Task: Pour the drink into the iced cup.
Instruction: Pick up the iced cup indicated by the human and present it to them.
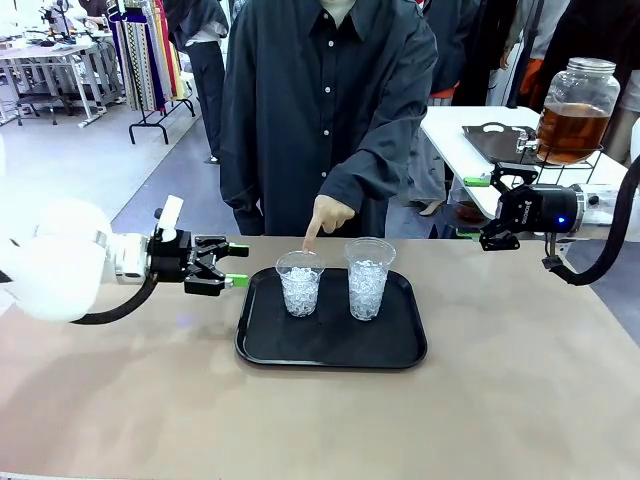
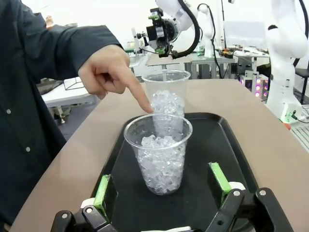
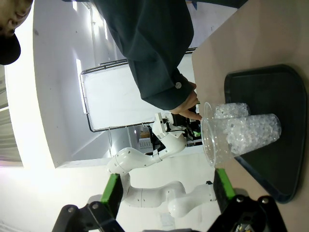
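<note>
2 released, empty tools, left gripper (image 1: 238, 265) moving and right gripper (image 1: 474, 208) waiting; a hand (image 1: 328, 213) is apparently singling out the centre-left iced cup (image 1: 300, 285) for filling.

Near the far edge of the table (image 1: 500, 420) lies a tray (image 1: 330, 347), the left cup (image 1: 300, 285) and right cup (image 1: 367, 280) side by side in its far half, a person's hand (image 1: 327, 214) at the left cup's far rim, the jar of drink (image 1: 575, 112) beyond the far right corner.

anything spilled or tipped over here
Nothing stands out. The left cup and right cup, both holding ice, stand upright on the black tray, which looks dry. The tea jar sits upright, lid on, on the far table.
</note>
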